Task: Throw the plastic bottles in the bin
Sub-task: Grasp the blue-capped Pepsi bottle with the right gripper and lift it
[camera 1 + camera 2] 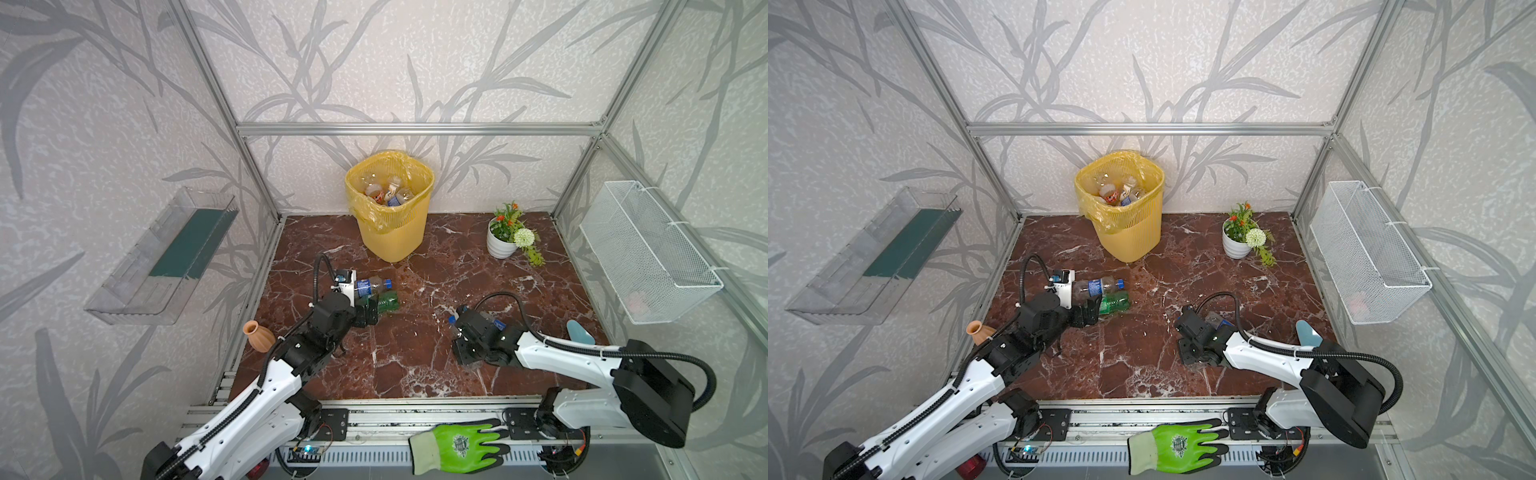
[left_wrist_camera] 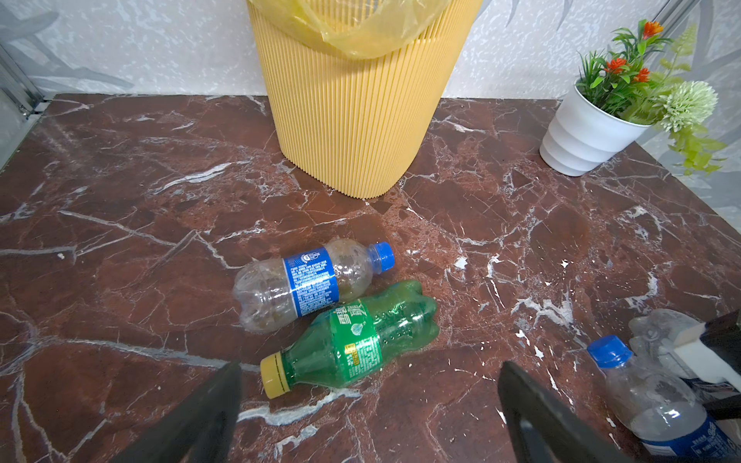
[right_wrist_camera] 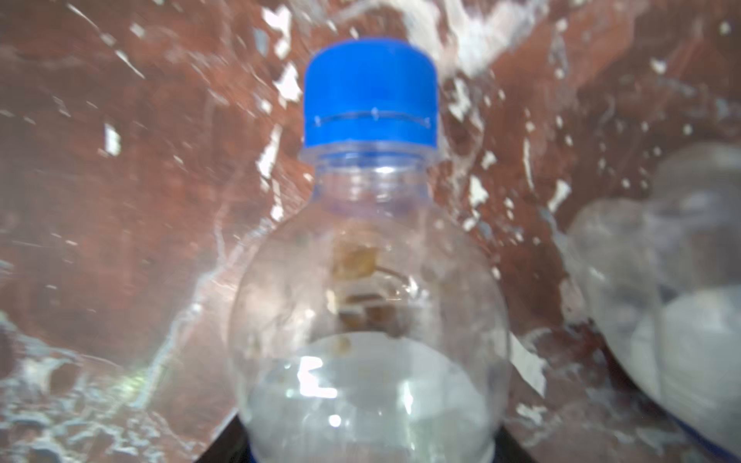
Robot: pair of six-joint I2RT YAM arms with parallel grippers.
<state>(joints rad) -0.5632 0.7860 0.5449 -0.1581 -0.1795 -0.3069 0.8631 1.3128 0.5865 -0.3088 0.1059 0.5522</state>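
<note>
Green bottle [image 2: 353,340] lies before our left gripper [image 2: 371,366], jaws wide; our right gripper [image 3: 367,445] straddles a blue-capped bottle [image 3: 369,288]; we cannot tell its grip.

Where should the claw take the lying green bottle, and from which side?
Take the green bottle at its shoulder behind the yellow cap, from above, across its width. It lies flat, and the clear bottle lies close to its labelled middle; the cap end probably leaves more room.

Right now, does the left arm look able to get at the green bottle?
Likely yes: the left pincer hangs open at the capped end of the green bottle, nothing between them. The blue-labelled bottle beside it may get nudged.
</note>
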